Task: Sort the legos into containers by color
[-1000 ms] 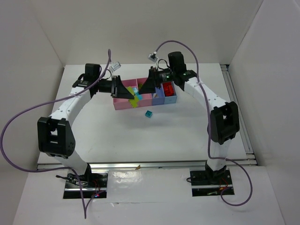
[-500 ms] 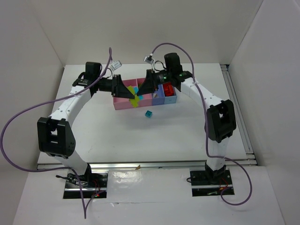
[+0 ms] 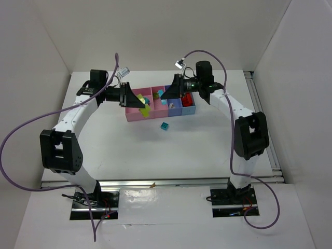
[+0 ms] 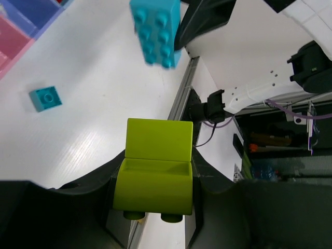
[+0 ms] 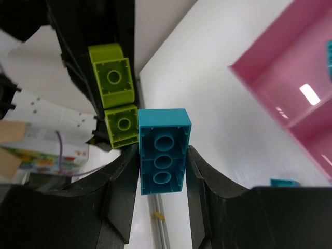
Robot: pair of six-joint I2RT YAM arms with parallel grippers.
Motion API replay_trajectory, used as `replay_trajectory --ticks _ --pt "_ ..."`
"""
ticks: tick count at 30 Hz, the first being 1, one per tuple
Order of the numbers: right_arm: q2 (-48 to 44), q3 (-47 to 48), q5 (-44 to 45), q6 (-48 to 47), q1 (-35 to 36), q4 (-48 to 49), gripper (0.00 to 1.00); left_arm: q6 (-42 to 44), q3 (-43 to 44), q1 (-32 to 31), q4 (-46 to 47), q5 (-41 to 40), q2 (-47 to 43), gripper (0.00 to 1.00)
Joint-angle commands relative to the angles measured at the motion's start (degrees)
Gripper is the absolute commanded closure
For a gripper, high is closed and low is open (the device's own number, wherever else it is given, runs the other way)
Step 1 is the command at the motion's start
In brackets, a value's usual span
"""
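My left gripper (image 4: 158, 162) is shut on a yellow-green lego (image 4: 155, 174), held above the pink containers (image 3: 136, 115) in the top view. My right gripper (image 5: 162, 155) is shut on a cyan 2x4 lego (image 5: 163, 151), hollow underside toward its camera. The two grippers (image 3: 139, 102) (image 3: 166, 95) face each other a short gap apart, the yellow-green lego (image 5: 115, 93) just beyond the cyan one (image 4: 155, 31). A small cyan lego (image 3: 164, 126) lies on the table in front of the containers. Red legos (image 3: 185, 97) sit in the light blue container (image 3: 191, 108).
The joined bins run from pink on the left through periwinkle (image 3: 175, 109) to light blue on the right. White walls enclose the table on three sides. A metal rail (image 3: 262, 119) borders the right edge. The small cyan lego (image 4: 45, 98) lies on bare white tabletop.
My right gripper has shut on the cyan lego and drawn back to the right. The left gripper has pulled slightly left with the yellow-green lego, so the two legos now stand apart.
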Motion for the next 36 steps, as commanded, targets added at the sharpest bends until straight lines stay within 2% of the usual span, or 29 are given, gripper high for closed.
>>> replay_trajectory --ticks 1,4,5,6,7,10,11,14,15,18,21,23,25,27,30,34,35,36 --pt "-4.0 -0.4 6.7 1.3 -0.3 2.8 0.96 0.6 -1.6 1.3 1.1 -0.3 -1.6 1.0" --pt "-2.9 1.9 18.0 -1.6 0.7 -4.8 0.96 -1.6 -3.5 4.1 1.1 -2.5 -2.3 1.0" --pt "-2.0 5.6 26.3 -2.9 1.5 -7.7 0.96 -2.5 -4.5 5.0 1.6 -4.3 -2.9 1.0" --pt "0.4 7.9 30.2 -4.7 3.6 -10.4 0.96 -3.4 -5.1 6.9 1.6 -5.8 -2.9 1.0" --pt "1.7 10.2 39.9 -6.3 4.8 -15.6 0.94 -6.1 -6.0 7.8 1.6 -10.1 -3.5 1.0" --pt "6.9 16.5 48.1 -7.3 8.4 -17.8 0.9 -9.1 -7.5 11.3 1.1 -17.0 -5.9 1.0" --pt "8.4 19.3 48.9 -7.3 8.9 -17.8 0.89 -9.1 -8.2 11.8 -0.7 -21.3 -6.6 1.0" --pt "14.5 23.3 50.1 -6.7 10.5 -17.8 0.87 -9.6 -7.5 12.3 -3.6 -28.4 -9.2 1.0" --pt "16.3 27.3 50.8 -6.7 10.5 -17.8 0.87 -9.6 -7.5 12.3 -4.4 -29.6 -9.8 1.0" --pt "24.8 34.3 50.8 -6.7 13.3 -19.0 0.85 -7.6 -6.2 12.9 -7.2 -30.3 -10.4 1.0" --pt "28.7 38.4 50.3 -6.1 14.2 -18.2 0.8 -6.2 -5.7 12.9 -8.5 -28.3 -10.4 1.0" --pt "33.0 43.9 50.9 -6.1 14.9 -20.2 0.47 -6.2 -5.7 13.4 -8.5 -27.7 -10.4 1.0" --pt "35.3 49.1 49.8 -6.1 14.9 -22.3 0.37 -5.6 -6.2 13.4 -8.5 -27.7 -11.0 1.0" --pt "35.1 48.6 47.8 -6.1 14.9 -21.8 0.25 -5.6 -6.8 13.4 -8.5 -27.7 -11.6 1.0" --pt "29.6 43.1 47.3 -6.1 14.3 -20.2 0.24 -5.6 -6.8 13.4 -8.0 -26.6 -11.6 1.0" --pt "19.5 32.8 51.3 -7.5 13.1 -20.1 0.34 -7.8 -7.3 13.4 -5.9 -25.1 -10.4 1.0" --pt "17.1 26.6 55.2 -8.1 13.1 -20.1 0.4 -7.8 -7.3 13.4 -5.3 -25.1 -10.3 1.0" --pt "11.9 23.0 57.2 -8.8 13.1 -20.1 0.41 -8.6 -7.3 13.4 -4.5 -25.1 -10.3 1.0"
